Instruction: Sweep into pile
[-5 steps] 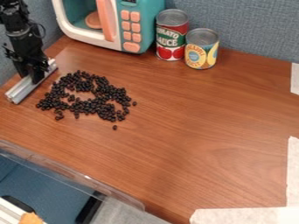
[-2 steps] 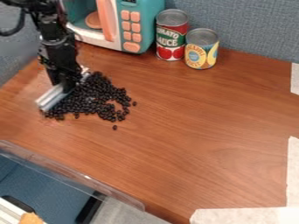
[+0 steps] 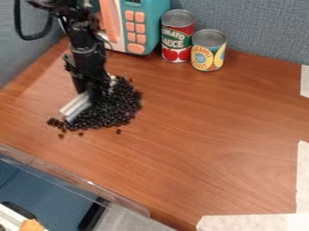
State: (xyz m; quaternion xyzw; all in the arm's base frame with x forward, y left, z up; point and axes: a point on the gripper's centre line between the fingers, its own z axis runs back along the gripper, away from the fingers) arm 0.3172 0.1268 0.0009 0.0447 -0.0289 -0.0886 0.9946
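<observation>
The black gripper (image 3: 96, 92) hangs over the left part of the table, shut on a silver metal bar (image 3: 76, 106) that stands low at the wood, slanting from lower left to upper right. Dark beans (image 3: 114, 108) are bunched against the bar's right side in a dense heap. Several beans trail off at the bar's lower left end, and one stray bean (image 3: 119, 131) lies just below the heap. The gripper covers part of the bar and of the beans behind it.
A teal toy microwave (image 3: 152, 27) stands at the back, with a tomato sauce can (image 3: 177, 36) and a pineapple can (image 3: 208, 50) beside it. White tape (image 3: 247, 222) marks the right and front edges. A clear plastic rim (image 3: 78, 178) runs along the lower left.
The gripper and bar have moved right from the left side into the beans. The ring of beans has been pressed together into a tighter heap, shifted rightward.
</observation>
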